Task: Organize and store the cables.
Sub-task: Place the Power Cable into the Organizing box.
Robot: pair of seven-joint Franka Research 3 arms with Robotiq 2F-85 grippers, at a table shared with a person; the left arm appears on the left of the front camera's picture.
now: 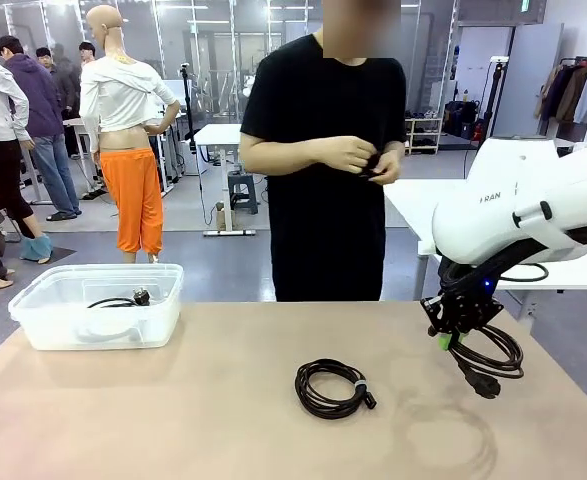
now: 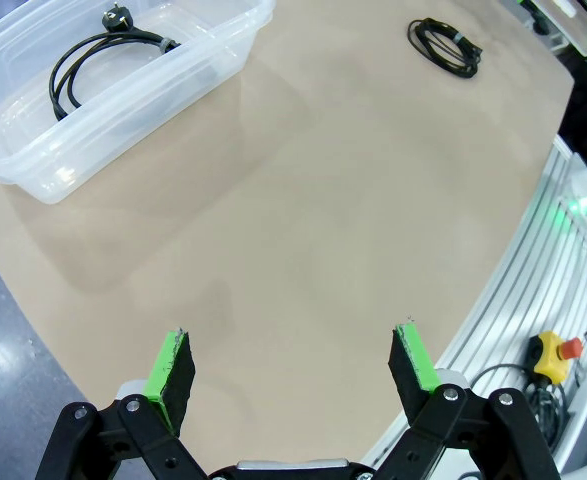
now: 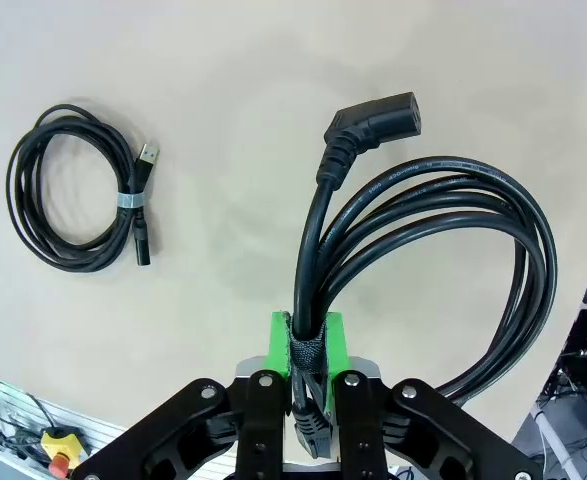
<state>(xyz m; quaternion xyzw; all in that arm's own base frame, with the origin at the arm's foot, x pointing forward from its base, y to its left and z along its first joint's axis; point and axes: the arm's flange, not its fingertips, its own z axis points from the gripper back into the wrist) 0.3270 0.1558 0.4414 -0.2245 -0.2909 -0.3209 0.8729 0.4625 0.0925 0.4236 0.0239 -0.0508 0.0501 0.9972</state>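
While the clear rectangular plastic tub (image 1: 33, 318) sits near the left end of the tan counter (image 1: 173, 420) with one thin black coiled cable (image 1: 116, 301) already lying inside it, my left claw (image 2: 293, 352) hangs above bare counter with its green pads (image 2: 173, 365) spread wide and nothing between them. Toward the middle, a second thin black coil bound by a small pale tie (image 1: 333, 388) lies flat on the counter, well apart from the tub. Beyond the far edge the person's hands (image 1: 365, 158) are together at chest height around something small and dark that I cannot make out. On the right, my right claw (image 1: 444, 336) is clamped tight on a thick black power cord (image 1: 493, 352). It grips the cord at the fabric wrap (image 3: 308, 352) where the strands bunch, so the loops and the angled plug (image 3: 378, 118) hang free below it. That narrow hold is my worry: I judge the heavy loops could swing or slide through the pads on a quick carry leftward. Hanging low, they could also drag across the tied coil on the way, or the plug could catch the tub's rim and shove the tub instead of dropping in.
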